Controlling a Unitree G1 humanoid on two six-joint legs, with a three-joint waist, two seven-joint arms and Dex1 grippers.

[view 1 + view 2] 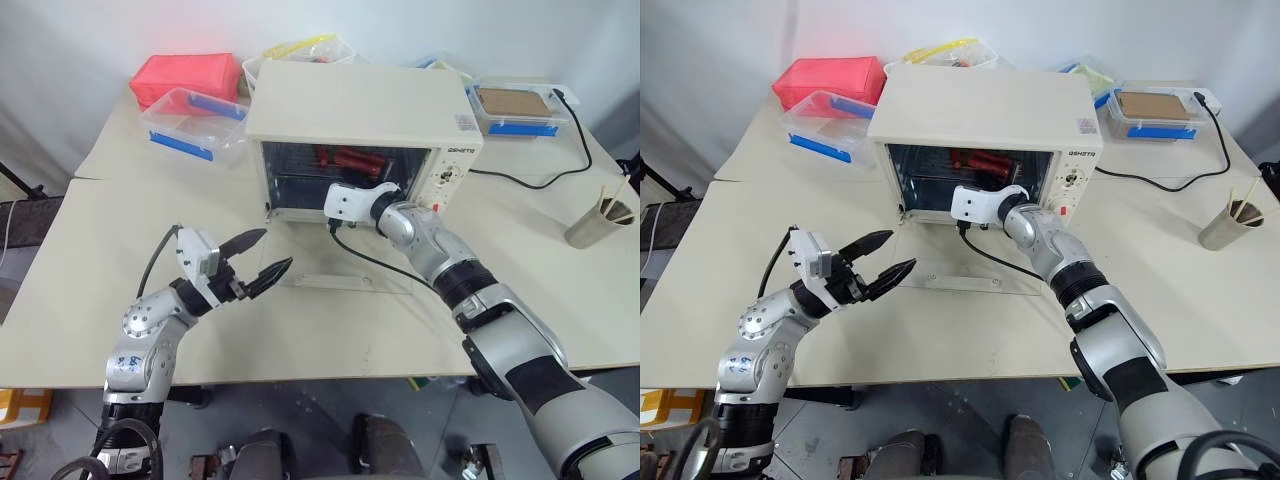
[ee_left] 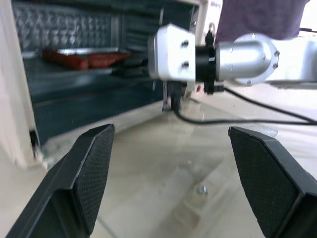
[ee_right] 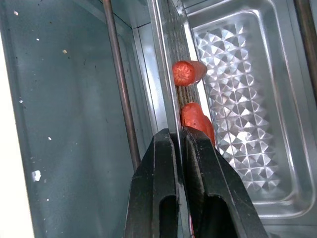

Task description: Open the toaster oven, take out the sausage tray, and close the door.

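- I see the toaster oven (image 1: pixel 360 120) at about 12 o'clock on the table (image 1: pixel 80 300), its door (image 1: pixel 985 272) dropped flat onto the tabletop in front of the cavity.
- The sausage tray (image 3: pixel 237 99) sits inside the cavity on its rack, red sausages (image 3: pixel 190 72) lying along its near edge.
- My right gripper (image 3: pixel 179 144) reaches into the oven mouth; its two black fingers are pinched on the tray's thin front rim, one either side of the metal.
- My left gripper (image 1: pixel 262 256) hovers at roughly 8 o'clock from the oven, above the table and just left of the lowered door; its fingers (image 2: pixel 89 173) are spread wide with nothing between them.
- From the left wrist view I see the right wrist's white housing (image 2: pixel 173 52) at the oven opening.
- A clear box with blue clips (image 1: pixel 190 122) lies at 10 o'clock of the oven, a red container (image 1: pixel 185 75) behind it.
- A cup of sticks (image 1: pixel 598 222) stands at 3 o'clock.
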